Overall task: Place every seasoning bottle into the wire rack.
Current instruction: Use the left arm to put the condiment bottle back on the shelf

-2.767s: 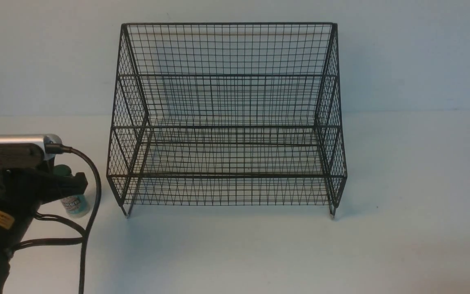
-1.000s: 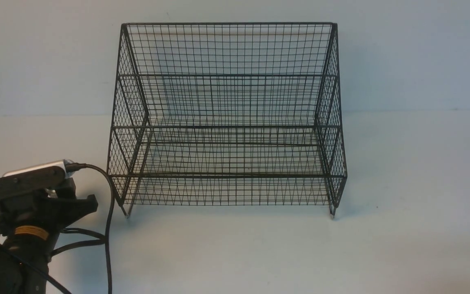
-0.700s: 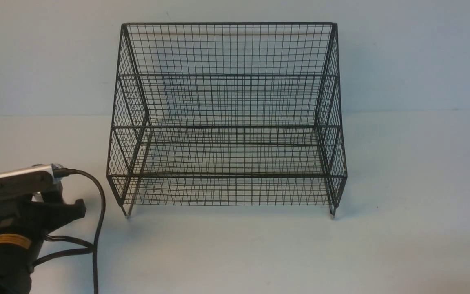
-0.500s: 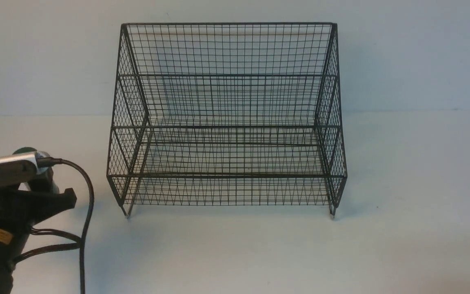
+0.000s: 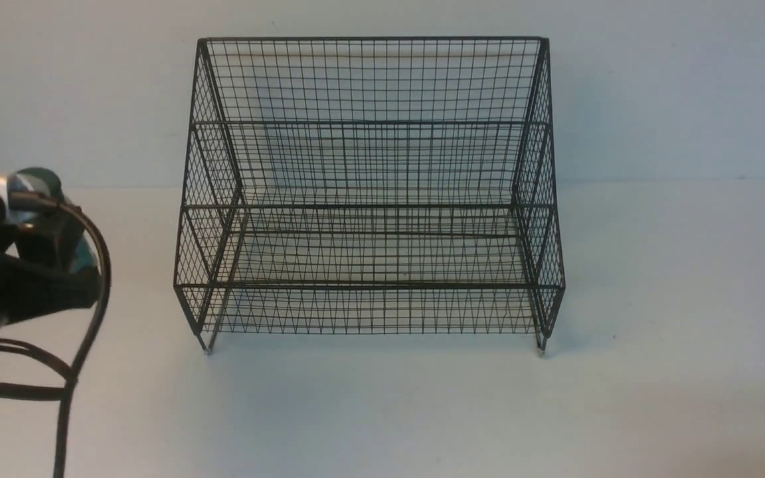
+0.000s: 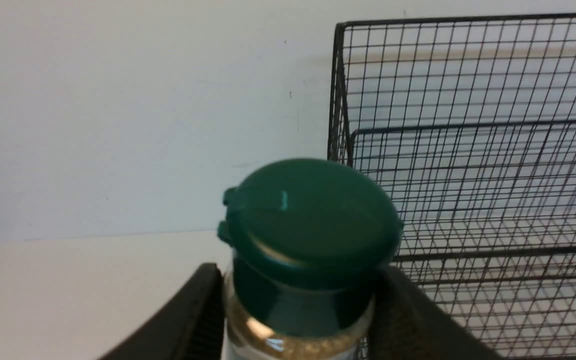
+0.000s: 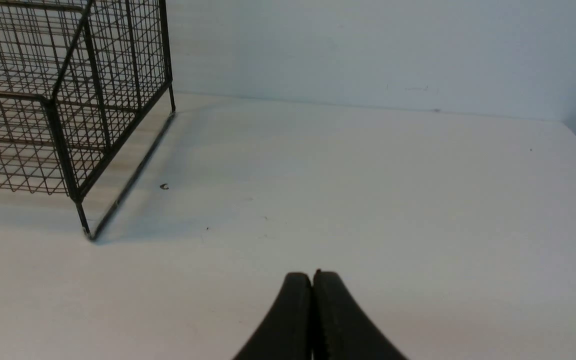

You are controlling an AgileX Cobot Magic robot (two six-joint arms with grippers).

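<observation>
The seasoning bottle [image 6: 310,220] has a dark green domed cap and pale granules under it. My left gripper [image 6: 298,282] is shut on it below the cap, with the black fingers [image 6: 195,310] on either side. In the front view the bottle's cap [image 5: 42,179] shows above my left gripper [image 5: 57,232], held in the air left of the wire rack [image 5: 369,199]. The black rack stands empty on the table and also shows in the left wrist view [image 6: 468,150] and the right wrist view [image 7: 43,100]. My right gripper [image 7: 312,277] is shut and empty, low over the table right of the rack.
A black cable [image 5: 93,292] loops down from my left wrist towards the table. The rack stands close to the pale back wall [image 5: 675,86]. A small dark speck [image 7: 164,186] lies on the white table [image 5: 655,279] near the rack's right foot.
My left gripper has closed round the bottle on the table and lifted it, rising and shifting left in the front view. The rack has not moved.
</observation>
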